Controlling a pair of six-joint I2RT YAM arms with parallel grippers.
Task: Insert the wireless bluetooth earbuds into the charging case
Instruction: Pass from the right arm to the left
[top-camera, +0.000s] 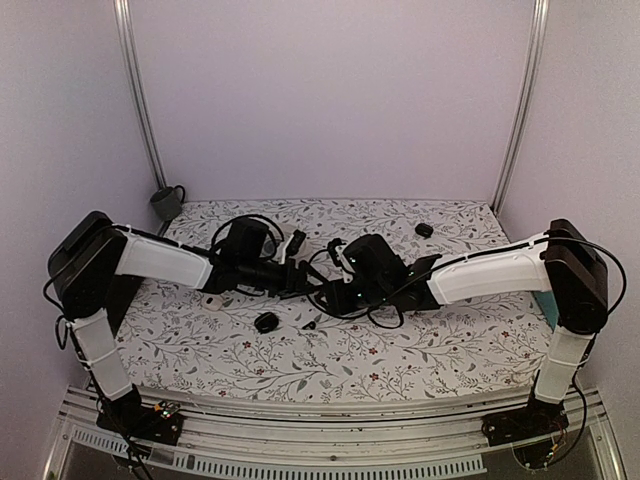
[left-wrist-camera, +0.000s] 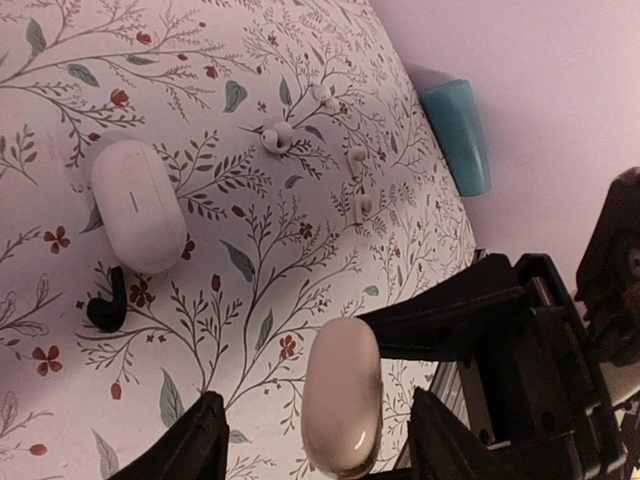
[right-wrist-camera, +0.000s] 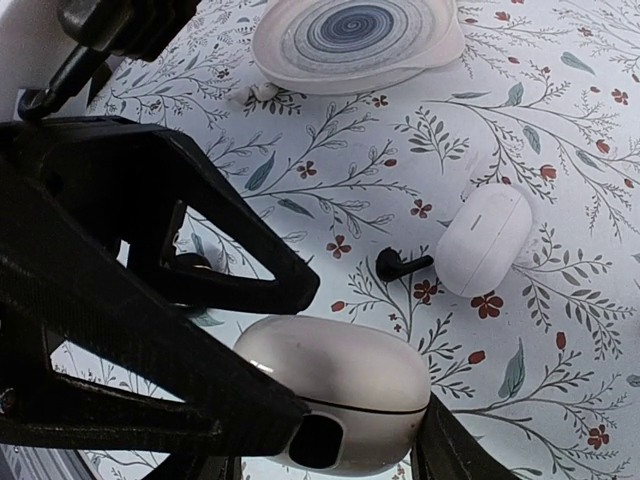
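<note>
So here's what the next move depends on. Closest in the left wrist view, the left gripper (left-wrist-camera: 318, 440) sits about half open with a finger on each side of the charging case (left-wrist-camera: 340, 380). There's bench pattern showing in both gaps, so it's straddling the case, not pinching it. The case is closed and its long axis runs bottom to top in that frame, pointing away from the camera, so the left fingers face its long sides. The right gripper (right-wrist-camera: 365, 430) is the one carrying it. The right wrist view shows its jaws clamped across the case, lifted clear of the bench (left-wrist-camera: 60, 60), with the lid seam facing the lens.

A bit further out, at the left of the left wrist frame, a second white case (left-wrist-camera: 138, 205) lies flat on the bench. A little black stemmed bit (left-wrist-camera: 108, 308) is just beside its lower end.

Further again, in the upper middle of that frame, are the earbuds (left-wrist-camera: 278, 135). It's a loose scatter of tiny white pieces, well apart from both grippers and from the held case. They lie out past the far end of the case, toward the teal thing (left-wrist-camera: 460, 135) at the upper right.

My guess is the lid has to come open first. Then the left arm is the free one to go fetch the earbuds, since the right has its gripper full.
</note>
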